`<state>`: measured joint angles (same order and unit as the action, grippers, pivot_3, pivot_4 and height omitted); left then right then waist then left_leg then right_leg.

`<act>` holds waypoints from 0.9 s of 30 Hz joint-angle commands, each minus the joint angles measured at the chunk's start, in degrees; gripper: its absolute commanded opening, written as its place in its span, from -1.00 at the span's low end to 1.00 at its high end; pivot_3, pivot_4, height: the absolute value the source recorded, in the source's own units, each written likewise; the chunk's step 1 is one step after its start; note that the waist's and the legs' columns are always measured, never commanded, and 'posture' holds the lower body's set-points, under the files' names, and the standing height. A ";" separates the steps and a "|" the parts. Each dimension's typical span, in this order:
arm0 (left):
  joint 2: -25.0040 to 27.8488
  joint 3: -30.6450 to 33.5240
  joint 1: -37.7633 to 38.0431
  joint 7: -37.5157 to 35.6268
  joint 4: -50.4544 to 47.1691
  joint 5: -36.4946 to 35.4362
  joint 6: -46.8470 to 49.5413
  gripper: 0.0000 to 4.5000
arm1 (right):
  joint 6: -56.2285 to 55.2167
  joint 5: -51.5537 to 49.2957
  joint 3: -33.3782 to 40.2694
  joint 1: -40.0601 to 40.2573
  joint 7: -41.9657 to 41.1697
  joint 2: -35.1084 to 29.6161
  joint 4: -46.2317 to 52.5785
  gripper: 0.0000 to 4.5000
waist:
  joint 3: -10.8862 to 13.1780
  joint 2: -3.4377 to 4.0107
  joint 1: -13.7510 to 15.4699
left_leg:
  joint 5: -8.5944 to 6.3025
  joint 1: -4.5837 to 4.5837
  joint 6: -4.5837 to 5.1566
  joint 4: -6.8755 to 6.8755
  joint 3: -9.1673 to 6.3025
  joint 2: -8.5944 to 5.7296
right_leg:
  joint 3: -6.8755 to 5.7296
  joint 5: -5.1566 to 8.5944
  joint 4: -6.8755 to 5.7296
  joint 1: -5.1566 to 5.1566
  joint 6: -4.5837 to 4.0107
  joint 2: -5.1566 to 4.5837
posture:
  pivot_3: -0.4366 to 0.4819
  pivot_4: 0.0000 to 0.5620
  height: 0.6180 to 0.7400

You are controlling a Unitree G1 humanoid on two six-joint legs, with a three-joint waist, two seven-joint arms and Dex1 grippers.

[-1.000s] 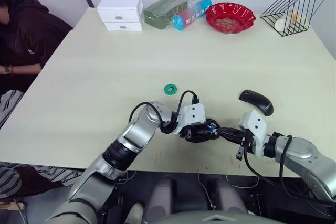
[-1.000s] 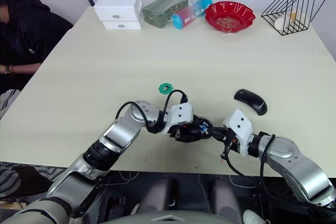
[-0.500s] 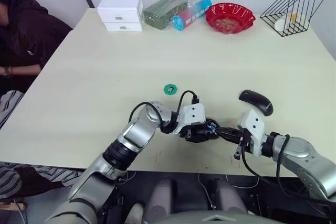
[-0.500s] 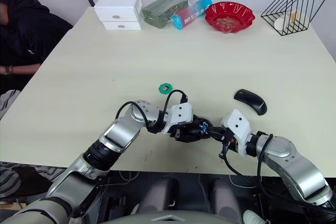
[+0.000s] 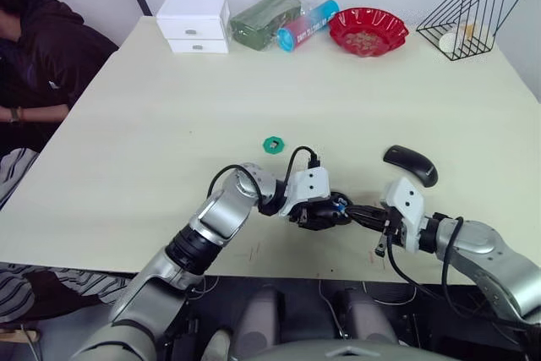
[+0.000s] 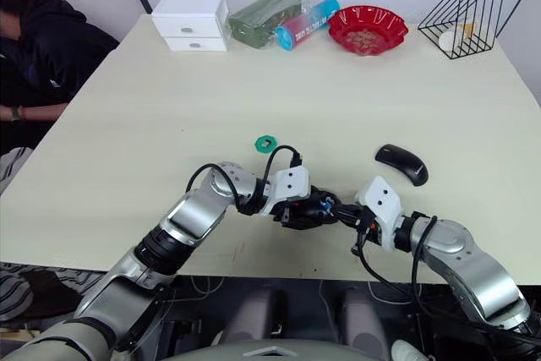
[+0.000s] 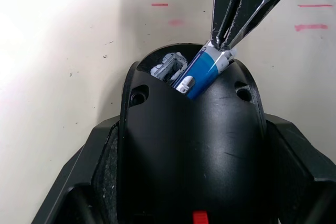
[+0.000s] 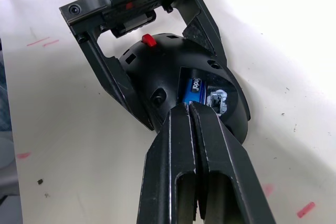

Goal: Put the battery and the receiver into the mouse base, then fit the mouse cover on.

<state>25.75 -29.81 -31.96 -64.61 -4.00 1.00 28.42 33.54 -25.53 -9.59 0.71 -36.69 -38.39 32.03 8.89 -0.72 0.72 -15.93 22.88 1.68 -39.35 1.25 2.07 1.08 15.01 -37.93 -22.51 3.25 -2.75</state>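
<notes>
Nothing on the table has really shifted over the last second: the left gripper (image 6: 297,210) stays clamped on the mouse base (image 8: 178,72) near the table's near edge, a green disc (image 5: 273,143) lying farther back. Just to its right, the right gripper (image 8: 190,112) has its two fingers pressed together, tips against the battery (image 7: 203,70), which lies tilted in the base's open slot. Farther right, the mouse cover (image 5: 411,164) rests apart on the table (image 5: 169,124).

The right end effector (image 8: 191,109), fingers pressed together, touched the blue battery (image 8: 192,89) in the mouse base (image 8: 173,72), which the left end effector (image 8: 157,40) apparently clamped on the desk (image 8: 294,51).
</notes>
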 commanded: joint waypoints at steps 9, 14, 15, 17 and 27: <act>0.18 -1.68 0.97 -0.98 0.16 -0.43 0.85 0.32 | 1.44 2.11 -1.67 0.46 -0.45 0.90 -3.11 -0.99 | -0.24 -0.11 -0.06 | 0.00 -0.02 0.00 0.00 0.00 0.01 | 0.03 0.00 -0.01 0.00 0.00 0.02 | -0.05 -0.47 1.00; 0.28 -1.62 1.01 -1.19 0.20 -0.64 0.87 0.32 | 0.54 2.38 -1.85 0.42 -0.92 1.70 -4.95 -0.99 | -0.34 -0.16 -0.17 | 0.00 -0.05 0.00 0.01 0.01 0.01 | 0.05 0.00 -0.01 0.00 0.00 0.04 | -0.05 -0.47 1.00; 0.28 -1.60 1.03 -1.22 0.21 -0.70 0.89 0.32 | 0.21 2.31 -1.70 0.55 -1.05 2.04 -5.54 -0.99 | -0.38 -0.18 -0.19 | 0.00 -0.06 0.00 0.01 0.02 0.02 | 0.06 0.00 -0.01 0.00 0.00 0.04 | -0.05 -0.47 1.00; 0.26 -1.55 1.02 -1.25 0.27 -0.79 0.92 0.32 | -0.72 2.36 -1.56 0.82 -1.59 2.54 -6.53 -0.99 | -0.45 -0.22 -0.26 | 0.00 -0.08 0.00 0.02 0.02 0.03 | 0.07 0.00 -0.01 0.01 -0.01 0.06 | -0.05 -0.47 1.00; 0.17 -1.48 0.95 -1.43 0.47 -1.06 0.89 0.32 | -3.55 4.59 -3.22 0.05 -3.06 3.86 -12.48 -0.99 | -0.64 -0.26 -0.53 | 0.00 -0.17 0.00 0.03 0.03 0.03 | 0.09 0.00 -0.02 0.06 -0.01 0.07 | -0.05 -0.47 1.00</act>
<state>26.28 -29.75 -31.83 -64.61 -3.78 1.02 28.89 28.15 -24.24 -10.89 -0.57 -40.70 -34.20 24.20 8.25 -0.98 0.19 -15.93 22.71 1.69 -39.32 1.28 2.10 1.17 15.01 -37.95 -22.45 3.23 -2.69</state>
